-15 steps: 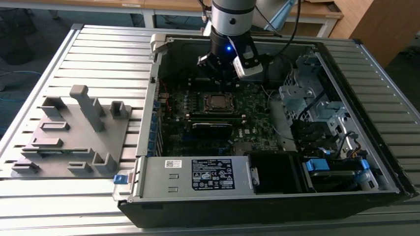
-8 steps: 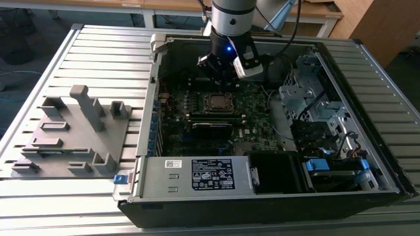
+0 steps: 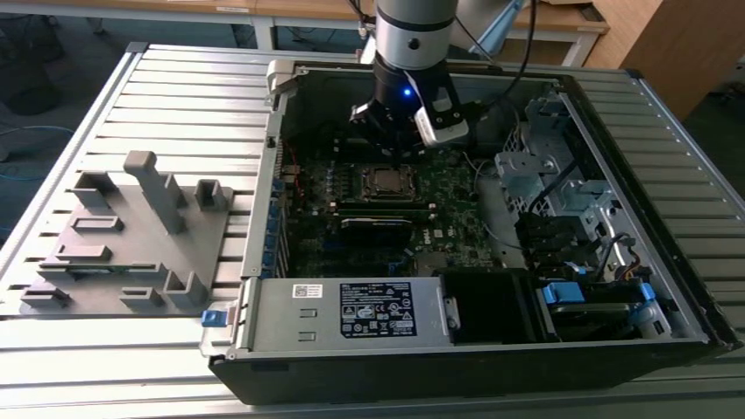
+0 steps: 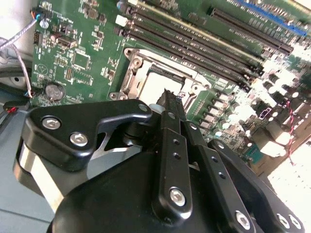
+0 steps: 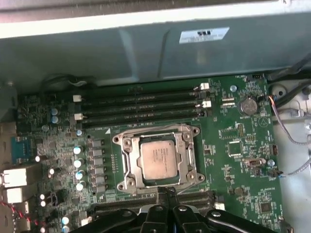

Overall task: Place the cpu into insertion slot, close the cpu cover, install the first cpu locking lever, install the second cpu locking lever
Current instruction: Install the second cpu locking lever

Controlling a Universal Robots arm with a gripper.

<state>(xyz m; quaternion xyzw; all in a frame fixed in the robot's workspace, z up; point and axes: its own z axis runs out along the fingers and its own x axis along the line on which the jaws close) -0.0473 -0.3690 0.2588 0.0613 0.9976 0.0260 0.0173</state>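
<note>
The cpu (image 5: 158, 160) lies flat in the insertion slot (image 5: 127, 184) on the green board, its silver-grey top showing through the window of the cpu cover (image 5: 187, 163). The cover is folded down over it. A thin wire lever (image 5: 146, 130) arcs along the socket's edge beside the memory strips. My gripper (image 5: 167, 190) hovers just off the socket's other edge, fingers pressed together with nothing between them. In the second wrist view the fingertips of my gripper (image 4: 169, 93) stand over the edge of the cpu (image 4: 158, 85). In the exterior view my gripper (image 3: 402, 144) hangs above the socket (image 3: 388, 181).
The board sits inside an open computer case (image 3: 268, 218) on a slatted metal table. A power supply box (image 3: 349, 310) fills the near side, drive cages and cables (image 3: 559, 201) the exterior view's right. A grey fixture (image 3: 128, 236) stands outside the case. Long black memory strips (image 5: 141, 108) run beside the socket.
</note>
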